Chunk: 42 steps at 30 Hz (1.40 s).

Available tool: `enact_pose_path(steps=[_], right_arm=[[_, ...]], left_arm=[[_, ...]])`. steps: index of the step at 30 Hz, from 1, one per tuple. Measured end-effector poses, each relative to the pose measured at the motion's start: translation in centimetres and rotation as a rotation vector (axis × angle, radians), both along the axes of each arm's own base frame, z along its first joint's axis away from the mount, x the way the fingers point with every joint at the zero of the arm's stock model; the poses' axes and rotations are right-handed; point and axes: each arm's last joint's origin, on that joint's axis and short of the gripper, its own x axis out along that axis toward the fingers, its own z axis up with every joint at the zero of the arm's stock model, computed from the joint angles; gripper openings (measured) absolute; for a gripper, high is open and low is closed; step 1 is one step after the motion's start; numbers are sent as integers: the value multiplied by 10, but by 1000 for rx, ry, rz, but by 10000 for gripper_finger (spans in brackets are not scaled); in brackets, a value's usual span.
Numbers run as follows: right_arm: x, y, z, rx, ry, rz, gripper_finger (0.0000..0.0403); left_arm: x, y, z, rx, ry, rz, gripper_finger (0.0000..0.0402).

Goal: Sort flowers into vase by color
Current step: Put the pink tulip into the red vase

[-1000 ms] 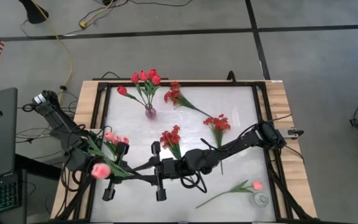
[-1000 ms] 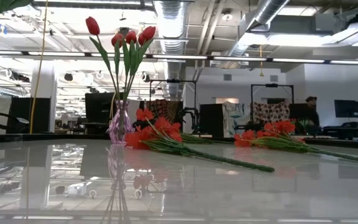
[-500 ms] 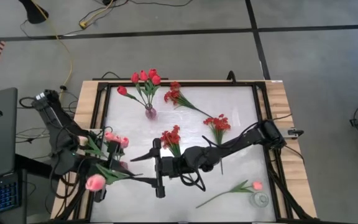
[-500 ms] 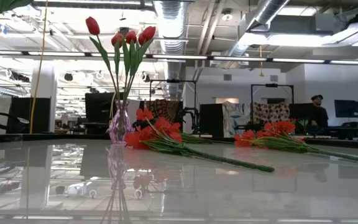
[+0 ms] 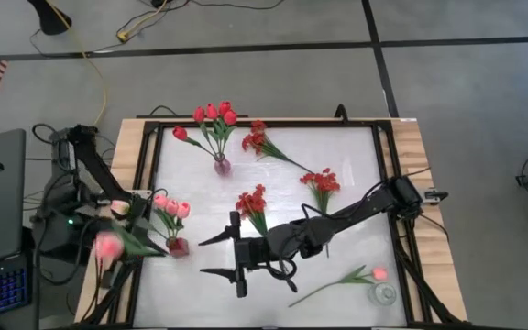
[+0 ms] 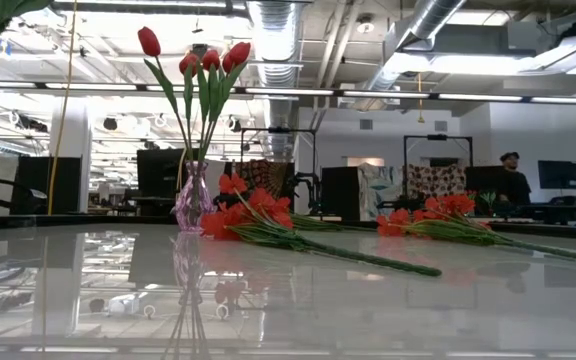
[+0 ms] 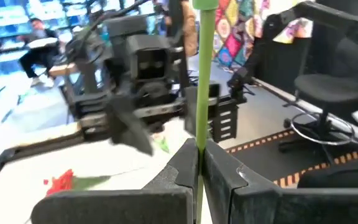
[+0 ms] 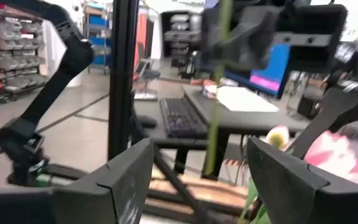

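A pink tulip [image 5: 109, 245] hangs over the counter's [image 5: 356, 165] left edge, its green stem [image 7: 201, 74] pinched between the closed fingers of the left tool [image 7: 199, 163]. Just beside it, more pink tulips [image 5: 170, 207] stand in a small vase [image 5: 178, 246]. Red tulips [image 5: 211, 115] fill a purple vase [image 5: 221, 166] farther back. The right tool [image 5: 216, 256] hovers near the counter's front, jaws spread wide and empty.
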Motion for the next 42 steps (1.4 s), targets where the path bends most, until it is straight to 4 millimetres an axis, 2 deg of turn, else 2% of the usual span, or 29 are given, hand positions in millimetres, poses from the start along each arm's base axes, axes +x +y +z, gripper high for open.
enact_pose_path(steps=[6,13,19,24,32,37,42], right_arm=[[1,-1,-3,15,33,-2,286],[4,-9,-6,60,63,-15,286],[7,-8,-13,71,86,-16,286],[6,-8,-12,73,81,-14,286],[6,-8,-12,74,82,-15,286],[6,-8,-12,74,81,-15,286],[7,-9,-12,75,81,-17,286]], left_arm=[[-20,12,-14,-76,50,-7,0],[-36,12,-21,-24,130,-206,0],[-48,18,-37,27,178,-103,0],[-53,22,-59,75,164,-66,0],[-58,46,-103,-3,148,0,0],[-60,59,-113,-76,134,-7,0],[-60,63,-126,-63,113,-11,0]])
